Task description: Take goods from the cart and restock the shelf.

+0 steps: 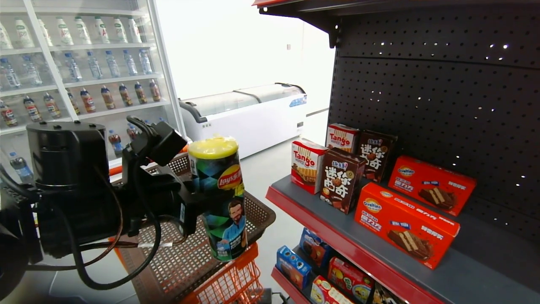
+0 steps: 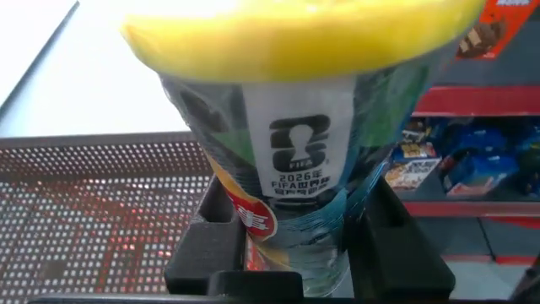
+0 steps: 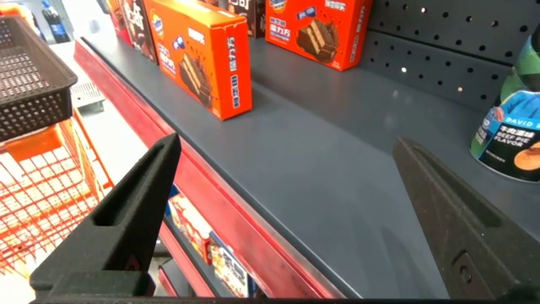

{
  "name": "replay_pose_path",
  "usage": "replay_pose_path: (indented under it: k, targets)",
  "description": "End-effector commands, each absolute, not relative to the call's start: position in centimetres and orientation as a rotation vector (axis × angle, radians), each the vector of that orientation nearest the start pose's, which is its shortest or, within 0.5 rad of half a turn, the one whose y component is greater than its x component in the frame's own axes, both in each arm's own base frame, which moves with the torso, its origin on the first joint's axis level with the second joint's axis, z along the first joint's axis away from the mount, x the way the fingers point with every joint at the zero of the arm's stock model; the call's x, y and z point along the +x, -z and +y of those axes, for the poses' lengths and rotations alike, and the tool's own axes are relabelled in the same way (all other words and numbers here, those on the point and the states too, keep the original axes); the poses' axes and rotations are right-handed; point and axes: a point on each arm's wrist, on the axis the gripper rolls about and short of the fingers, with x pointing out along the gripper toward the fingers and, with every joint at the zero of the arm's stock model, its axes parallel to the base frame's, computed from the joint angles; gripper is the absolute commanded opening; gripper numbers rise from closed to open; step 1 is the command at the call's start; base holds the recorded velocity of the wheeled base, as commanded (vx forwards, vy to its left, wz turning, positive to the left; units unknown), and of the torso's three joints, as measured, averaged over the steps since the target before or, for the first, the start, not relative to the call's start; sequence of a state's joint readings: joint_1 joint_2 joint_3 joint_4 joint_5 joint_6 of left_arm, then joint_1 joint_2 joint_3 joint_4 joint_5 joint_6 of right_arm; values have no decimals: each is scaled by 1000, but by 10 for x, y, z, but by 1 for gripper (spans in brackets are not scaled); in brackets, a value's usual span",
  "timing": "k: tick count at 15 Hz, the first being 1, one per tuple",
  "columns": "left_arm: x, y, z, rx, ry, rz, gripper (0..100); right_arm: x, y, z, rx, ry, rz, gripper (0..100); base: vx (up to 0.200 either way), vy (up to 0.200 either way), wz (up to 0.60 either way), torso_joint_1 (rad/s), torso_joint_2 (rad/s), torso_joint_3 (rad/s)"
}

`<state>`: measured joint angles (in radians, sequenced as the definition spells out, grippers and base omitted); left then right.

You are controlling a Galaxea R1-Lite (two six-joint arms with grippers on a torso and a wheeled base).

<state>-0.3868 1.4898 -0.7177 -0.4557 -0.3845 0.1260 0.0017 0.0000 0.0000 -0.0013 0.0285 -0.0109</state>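
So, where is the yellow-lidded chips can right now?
In the head view the chips can is upright in the left gripper, above the cart basket, to the left of the shelf.

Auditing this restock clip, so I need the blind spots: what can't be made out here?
Cart basket contents: head view, partly hidden behind the left gripper and its chips can.
Green can on the shelf: right wrist view, cut off by the picture edge.
Lower-shelf boxes: head view, cut off by the bottom edge.
Fridge bottles: head view, too small to identify.
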Motion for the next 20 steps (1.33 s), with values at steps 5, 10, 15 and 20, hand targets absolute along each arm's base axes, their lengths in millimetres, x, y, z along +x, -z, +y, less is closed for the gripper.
replay_pose_path:
  k: [5, 10, 15, 20]
  targets:
    - [205, -227, -103, 126, 837, 280, 0, -23, -76, 1, -12, -31, -2, 100, 0, 0, 0, 0, 0, 0]
    - [204, -228, -105, 170, 879, 251, 0, -23, -76, 1, -12, -31, -2, 100, 0, 0, 0, 0, 0, 0]
    - [201, -225, -104, 171, 883, 258, 0, -23, -76, 1, -12, -31, -2, 100, 0, 0, 0, 0, 0, 0]
    - [200, -227, -106, 173, 894, 251, 0, -23, -76, 1, -11, -31, -2, 100, 0, 0, -480, -1, 0, 5]
